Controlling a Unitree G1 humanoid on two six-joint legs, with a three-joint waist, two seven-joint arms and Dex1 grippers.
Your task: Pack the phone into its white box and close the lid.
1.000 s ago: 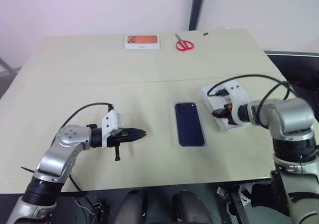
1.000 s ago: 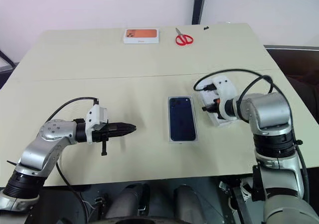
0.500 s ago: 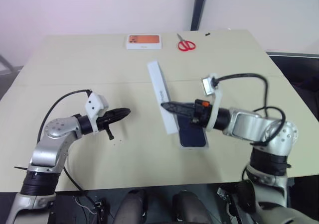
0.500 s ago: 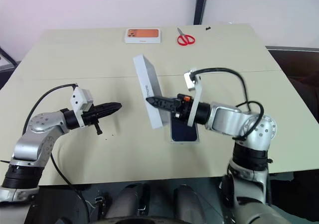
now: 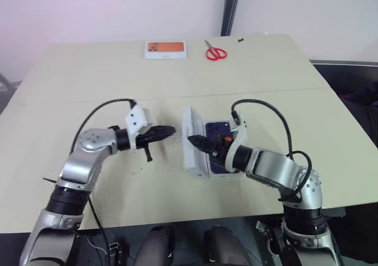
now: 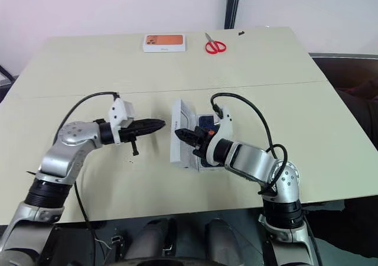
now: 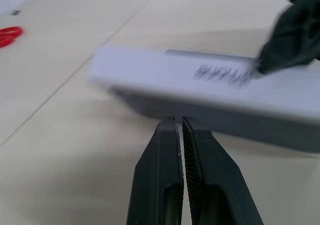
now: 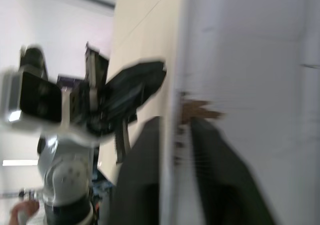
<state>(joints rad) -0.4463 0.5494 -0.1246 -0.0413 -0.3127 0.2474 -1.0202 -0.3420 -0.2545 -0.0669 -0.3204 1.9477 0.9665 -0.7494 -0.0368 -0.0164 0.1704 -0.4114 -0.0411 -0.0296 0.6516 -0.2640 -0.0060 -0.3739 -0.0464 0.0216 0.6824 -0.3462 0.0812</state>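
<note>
The white lid (image 5: 190, 152) stands on one long edge on the table, its hollow side turned toward the phone (image 5: 217, 127). The phone lies flat just right of it, and its dark blue far and near ends show past my right gripper. My right gripper (image 5: 192, 140) reaches in from the right; in the right wrist view its fingers (image 8: 142, 180) stand apart on either side of the lid's (image 8: 250, 60) wall. My left gripper (image 5: 170, 130) is shut and empty, its tip (image 7: 178, 120) close to the lid's (image 7: 200, 80) outer side. The white box shows as a rim around the phone.
A white box with an orange picture (image 5: 166, 49) and red scissors (image 5: 215, 53) lie at the table's far edge. The tan table (image 5: 88, 83) has bare room on the left and far right. Black cables loop above both wrists.
The lid has come down from a raised tilt to stand on its edge beside the phone. My right gripper drew nearer to me with it and its fingers parted. My left gripper moved right toward the lid.
</note>
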